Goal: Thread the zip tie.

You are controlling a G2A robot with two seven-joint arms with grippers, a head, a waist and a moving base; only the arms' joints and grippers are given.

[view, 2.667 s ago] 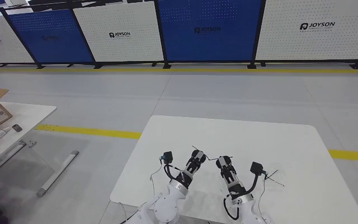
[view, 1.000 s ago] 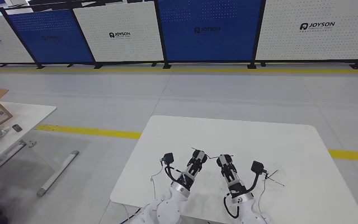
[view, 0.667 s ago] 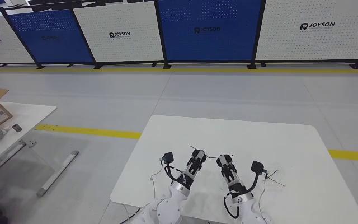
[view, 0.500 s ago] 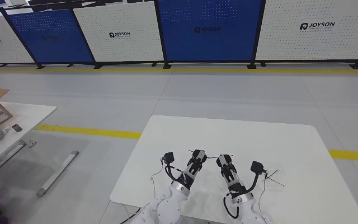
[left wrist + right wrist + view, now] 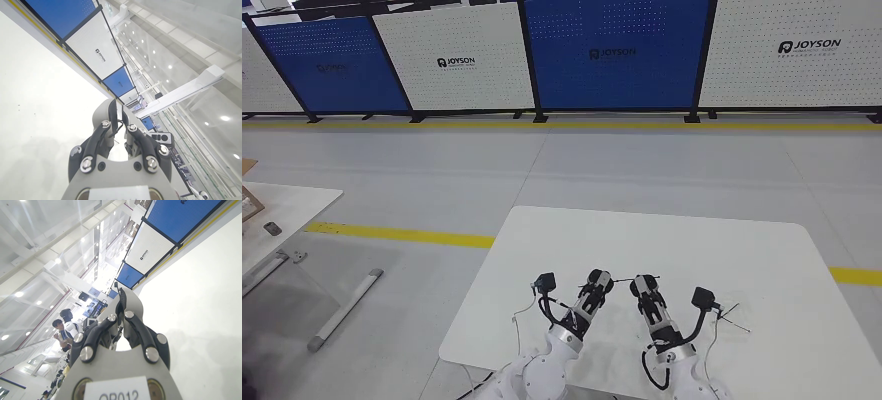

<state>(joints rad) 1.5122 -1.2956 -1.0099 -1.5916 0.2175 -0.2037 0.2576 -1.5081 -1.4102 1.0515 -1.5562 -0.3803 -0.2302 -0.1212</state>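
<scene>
Pinching the tie [image 5: 117, 126] between nearly closed fingers, the left hand [image 5: 598, 281] is beside the right hand [image 5: 641, 285] at lower centre of the top view; the right is gripping the other end tight, the tie's long axis running left-right between them over the bench [image 5: 722, 250]

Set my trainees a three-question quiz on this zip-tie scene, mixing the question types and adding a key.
1. True or false: the right gripper is shut on the zip tie.
2. The table is: A white, B green, C wooden.
3. Fill in: the partition panels beyond the table alternate white and ____.
Key: 1 true; 2 A; 3 blue.
</scene>
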